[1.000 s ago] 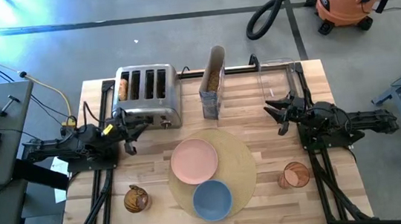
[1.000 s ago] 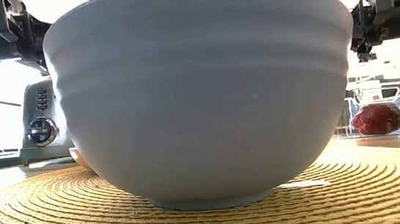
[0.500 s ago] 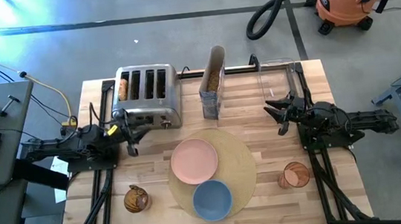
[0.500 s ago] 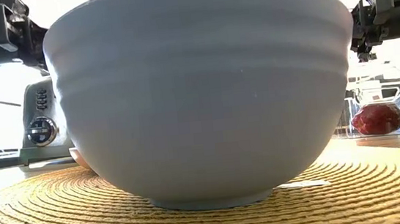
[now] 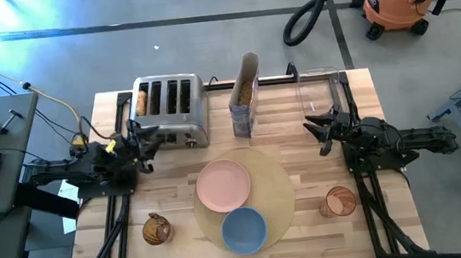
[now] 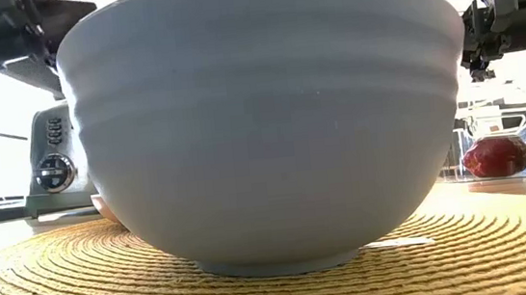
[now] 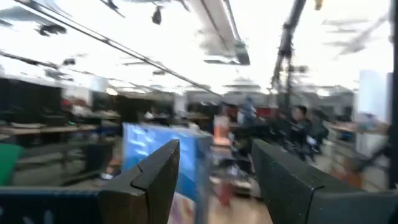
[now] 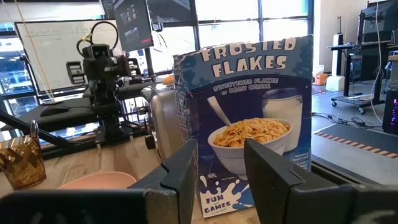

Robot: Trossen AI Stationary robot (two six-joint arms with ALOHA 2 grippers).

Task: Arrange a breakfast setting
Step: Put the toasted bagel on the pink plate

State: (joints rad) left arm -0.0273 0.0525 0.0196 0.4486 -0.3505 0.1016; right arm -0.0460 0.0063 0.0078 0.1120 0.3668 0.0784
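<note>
We have the round tan woven placemat (image 5: pixel 251 197) mid-table with the pink plate (image 5: pixel 224 185) on its far-left part and the smaller blue bowl (image 5: pixel 244 230) on its near edge, touching or just beside the plate. Bowl and plate look like rigid glazed ware: moderately heavy, slick, chip-prone, so we'd pinch at the rim, one finger inside and one outside, never the round wall. The mat is light and floppy, best dragged by its edge. The clear bin (image 5: pixel 319 89) at the far right is empty. No spoon visible to us. The steel four-slot toaster (image 5: pixel 168 110) and the tall cereal box (image 5: pixel 245 97) stand at the far edge. The left gripper (image 5: pixel 141 143) hangs beside the toaster's near-left corner, fingers spread, holding nothing. The right gripper (image 5: pixel 318 129) waits near the bin, fingers parted, empty. Versus a second ago: the left gripper has swung up toward the toaster and its camera now looks level into the room; right arm and tableware unchanged.
</note>
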